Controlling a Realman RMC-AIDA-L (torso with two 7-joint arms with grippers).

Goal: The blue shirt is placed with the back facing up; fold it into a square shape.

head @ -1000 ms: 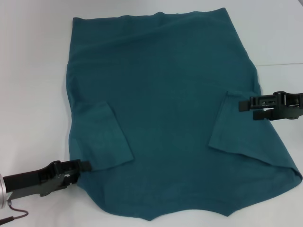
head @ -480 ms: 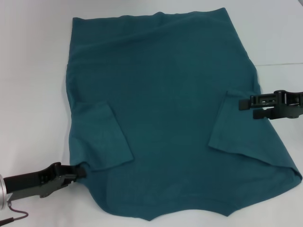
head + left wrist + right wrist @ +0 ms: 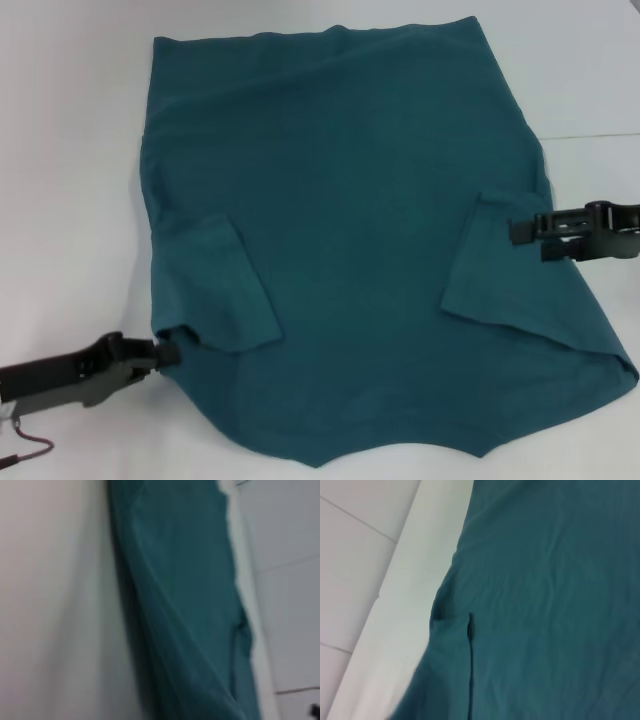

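Jaws of left gripper (image 3: 172, 351) clamp blue shirt (image 3: 350, 250) shoulder edge; right gripper (image 3: 520, 230) over sleeve, state unclear.

The blue shirt (image 3: 350, 260) lies flat, plain side up; sleeves seemingly folded inward.

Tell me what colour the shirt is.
The shirt is plain dark teal-blue, best seen in the head view.

One blue shirt (image 3: 350, 250) with two sleeves folded inward lies on one white worktop (image 3: 70, 150), with two end effectors, left end effector (image 3: 172, 352) and right end effector (image 3: 517, 230).
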